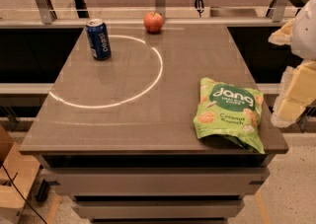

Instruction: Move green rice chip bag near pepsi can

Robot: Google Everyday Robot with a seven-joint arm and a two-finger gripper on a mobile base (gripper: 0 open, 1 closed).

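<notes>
The gripper (289, 104) hangs off the counter's (123, 124) right edge, just beside the green rice chip bag (229, 112) and apparently not touching it (open or closed, I cannot tell). The bag lies flat at the front right corner, its bottom edge slightly overhanging. The pepsi can (98, 39) stands upright at the far left, well apart, with an apple (153, 21) at the back. By my reading nothing is done yet: grasp, carry and placement all remain.
</notes>
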